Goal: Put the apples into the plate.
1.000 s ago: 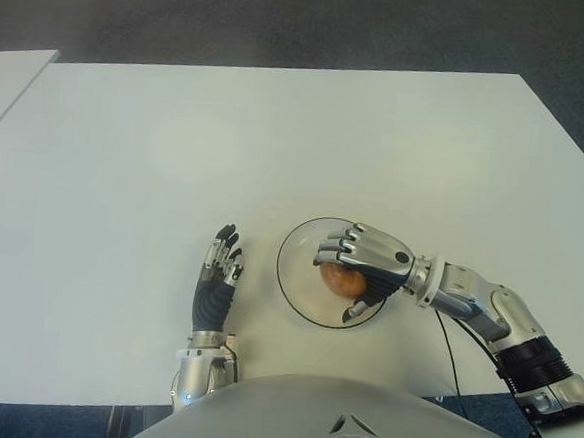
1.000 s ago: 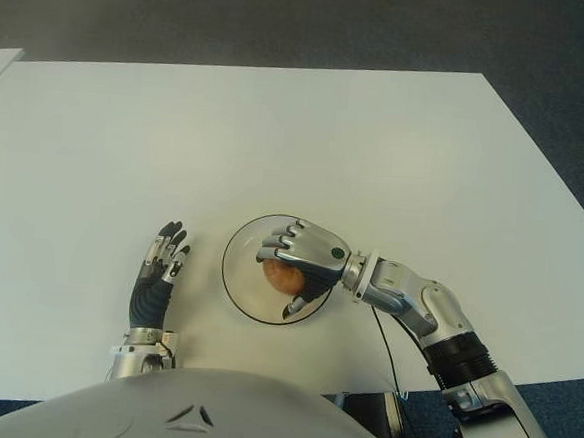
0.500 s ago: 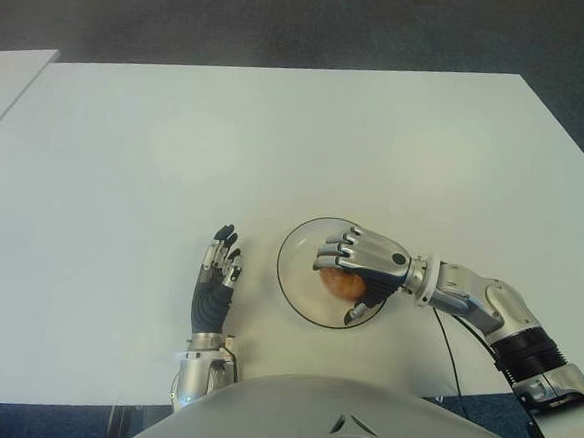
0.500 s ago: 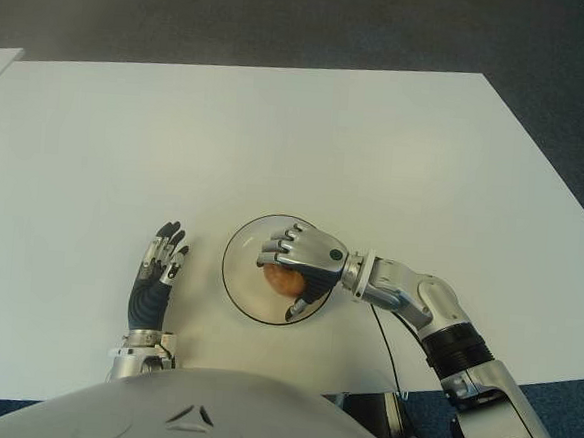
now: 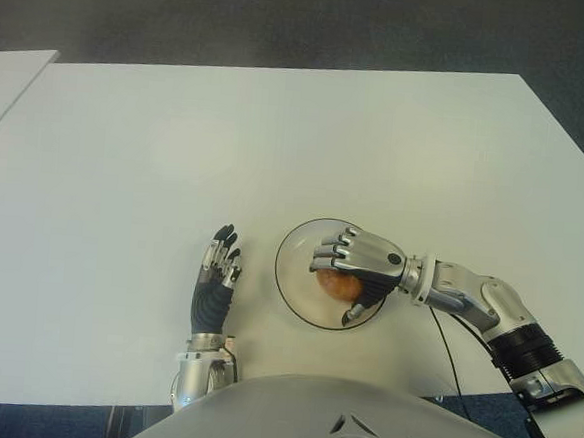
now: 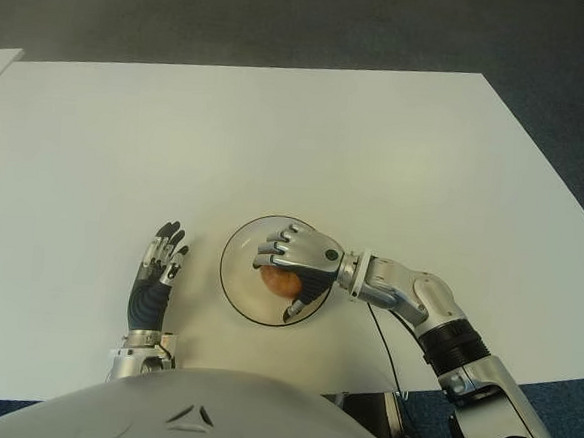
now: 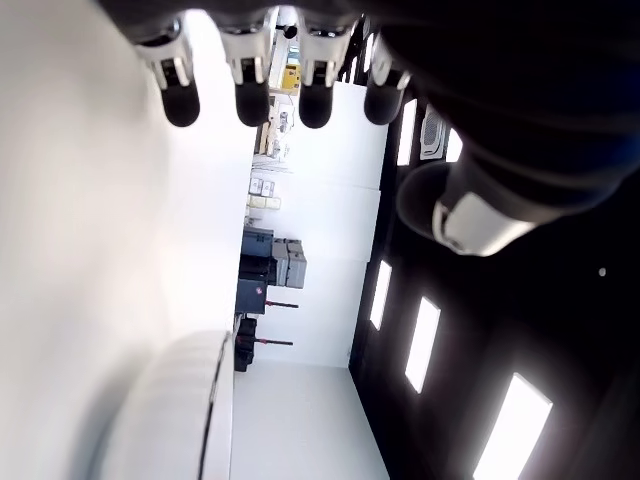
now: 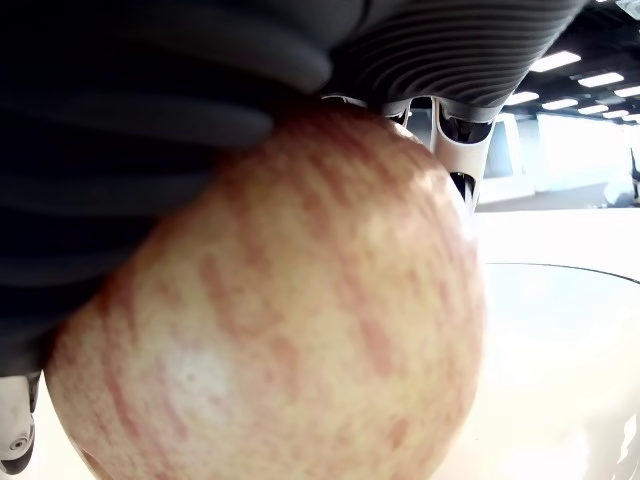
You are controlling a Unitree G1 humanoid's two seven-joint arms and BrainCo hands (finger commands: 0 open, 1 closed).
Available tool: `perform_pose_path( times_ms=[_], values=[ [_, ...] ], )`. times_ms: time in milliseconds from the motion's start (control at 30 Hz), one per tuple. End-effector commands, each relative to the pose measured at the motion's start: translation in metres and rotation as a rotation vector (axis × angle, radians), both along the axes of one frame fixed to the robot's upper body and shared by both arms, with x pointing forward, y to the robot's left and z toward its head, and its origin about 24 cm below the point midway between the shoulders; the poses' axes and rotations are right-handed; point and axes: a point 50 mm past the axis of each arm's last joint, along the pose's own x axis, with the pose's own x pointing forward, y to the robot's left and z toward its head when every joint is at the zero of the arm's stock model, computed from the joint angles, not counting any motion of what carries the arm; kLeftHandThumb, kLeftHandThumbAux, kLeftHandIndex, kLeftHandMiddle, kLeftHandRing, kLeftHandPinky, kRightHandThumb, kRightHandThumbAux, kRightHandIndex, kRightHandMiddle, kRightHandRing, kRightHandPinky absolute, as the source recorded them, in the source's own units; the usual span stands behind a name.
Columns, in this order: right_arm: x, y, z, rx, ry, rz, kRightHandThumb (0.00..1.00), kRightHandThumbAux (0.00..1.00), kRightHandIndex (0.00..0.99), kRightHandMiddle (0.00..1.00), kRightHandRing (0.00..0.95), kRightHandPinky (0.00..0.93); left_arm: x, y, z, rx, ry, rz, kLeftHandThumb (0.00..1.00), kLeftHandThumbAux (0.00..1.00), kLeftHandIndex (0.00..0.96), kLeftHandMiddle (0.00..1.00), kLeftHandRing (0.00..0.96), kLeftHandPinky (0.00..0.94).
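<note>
Right hand (image 5: 357, 269), fingers wrapped round the apple (image 5: 336, 282), had sunk slightly lower over the glass plate (image 5: 293, 279); release looked close. Left hand (image 5: 216, 279) showed open beside the plate's left.

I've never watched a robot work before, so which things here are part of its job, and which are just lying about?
Part of the job:
- apple, grasped by the right hand
- plate, beneath that hand

Just there:
- left hand, open, idle left of the plate
- white table
- second table's corner, far left
</note>
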Motion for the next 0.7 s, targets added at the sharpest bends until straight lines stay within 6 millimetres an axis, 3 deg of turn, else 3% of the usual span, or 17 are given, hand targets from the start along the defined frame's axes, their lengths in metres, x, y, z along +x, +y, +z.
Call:
perform_pose_path(
  times_ms=[33, 133, 300, 700],
  values=[
    [-0.0044, 0.0028, -0.0006, -0.005, 0.038, -0.002, 0.314, 0.567, 0.288, 0.311, 0.242, 0.172, -0.0051, -0.0011, -0.0057, 0.02, 0.049, -0.014, 0.094, 0.527, 0.055, 0.014, 0.0, 0.017],
    [-0.0044, 0.0034, -0.0001, -0.026, 0.053, 0.002, 0.24, 0.545, 0.199, 0.223, 0.158, 0.093, -0.0055, -0.0023, -0.0057, 0.002, 0.068, -0.002, 0.096, 0.529, 0.058, 0.016, 0.001, 0.019],
    [-0.0033, 0.005, 0.0017, -0.054, 0.047, 0.017, 0.149, 0.54, 0.105, 0.147, 0.093, 0.035, -0.0051, -0.0036, -0.0052, -0.025, 0.063, 0.013, 0.109, 0.528, 0.062, 0.022, 0.005, 0.023],
    [-0.0027, 0.005, 0.0039, -0.114, 0.064, 0.03, 0.069, 0.535, 0.039, 0.067, 0.031, 0.003, -0.0047, -0.0044, -0.0049, -0.032, 0.079, 0.021, 0.129, 0.529, 0.069, 0.032, 0.017, 0.027]
  ],
)
